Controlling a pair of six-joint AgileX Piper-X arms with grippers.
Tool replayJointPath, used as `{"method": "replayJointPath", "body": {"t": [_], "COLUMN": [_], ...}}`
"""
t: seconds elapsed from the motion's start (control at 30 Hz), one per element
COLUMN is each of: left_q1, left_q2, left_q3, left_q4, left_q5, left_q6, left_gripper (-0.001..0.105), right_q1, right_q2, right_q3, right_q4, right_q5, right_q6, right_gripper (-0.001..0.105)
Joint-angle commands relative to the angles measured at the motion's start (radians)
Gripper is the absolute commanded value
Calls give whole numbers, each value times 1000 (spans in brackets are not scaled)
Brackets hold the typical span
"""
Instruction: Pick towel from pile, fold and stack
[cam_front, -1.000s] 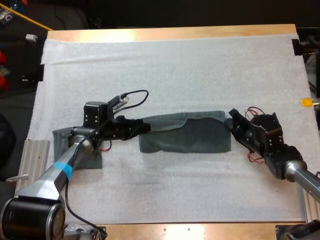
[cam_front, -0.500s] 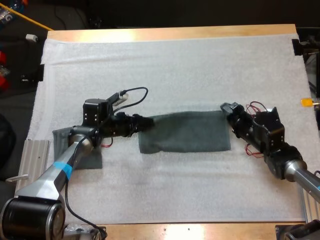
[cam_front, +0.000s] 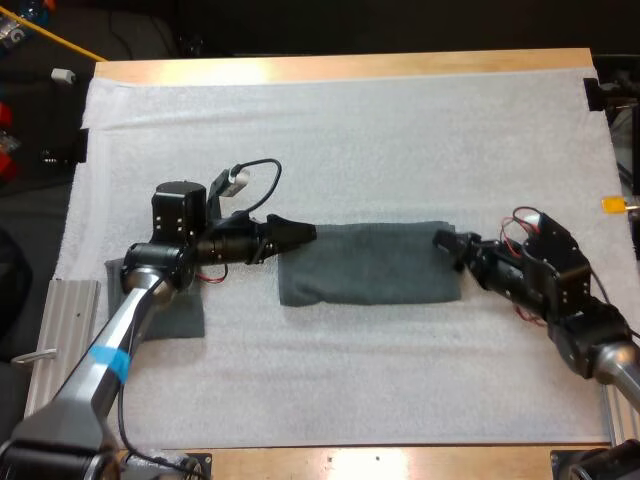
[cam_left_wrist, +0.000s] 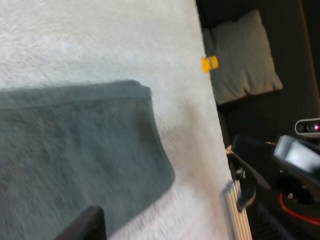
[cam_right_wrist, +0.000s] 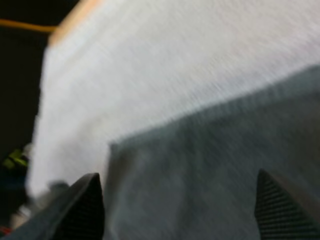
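Left gripper (cam_front: 300, 233), released, sits at the far left corner of the folded towel (cam_front: 365, 265), which lies flat at the middle of the white mat (cam_front: 350, 130). Right gripper (cam_front: 443, 241) is at the towel's right edge. The right wrist view adds its state: fingers (cam_right_wrist: 87, 205) spread wide over the cloth. The high view adds a second towel (cam_front: 185, 318) beneath the left arm.
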Motion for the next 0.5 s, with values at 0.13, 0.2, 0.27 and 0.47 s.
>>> {"method": "replayJointPath", "body": {"t": [0.13, 0.2, 0.27, 0.47], "left_q1": [-3, -6, -6, -6], "left_q2": [-133, -175, -224, -392], "left_q3": [-6, -6, -6, -6], "left_q4": [191, 273, 347, 599], "left_q5": [-73, -122, -178, -339], "left_q6": [136, 180, 232, 366], "left_gripper": [60, 60, 60, 60], "right_q1": [-4, -4, -4, -4], "right_q2": [-127, -156, -176, -194], "right_q3": [-66, -95, -133, -273], "right_q4": [345, 442, 518, 739], "right_q5": [59, 91, 119, 161], "right_q6": [-184, -238, -283, -379], "right_gripper": [63, 63, 63, 63]}}
